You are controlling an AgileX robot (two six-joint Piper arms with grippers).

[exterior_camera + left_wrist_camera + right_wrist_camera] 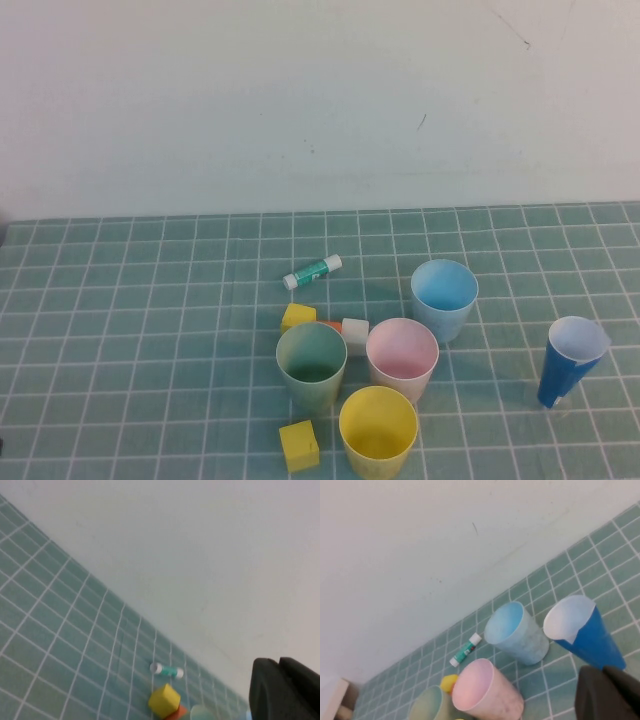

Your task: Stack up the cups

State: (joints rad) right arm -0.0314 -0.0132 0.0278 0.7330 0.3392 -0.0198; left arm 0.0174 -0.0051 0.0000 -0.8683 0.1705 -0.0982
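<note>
Four pastel cups stand upright and apart near the table's front middle: green [312, 362], pink [402, 358], yellow [378, 430] and light blue [444, 297]. The right wrist view shows the light blue cup [512, 632], the pink cup [482, 690] and part of the green cup [427, 705]. Neither arm shows in the high view. My left gripper [277, 662] is shut and empty, held back from the cups. My right gripper [605, 671] is shut and empty, held well above the table.
A narrower dark blue cup [572, 360] with a white inside stands at the right. A glue stick [312, 271] lies behind the cups. Two yellow blocks [298, 317] [299, 445], a white block [354, 330] and an orange block [330, 326] lie among the cups.
</note>
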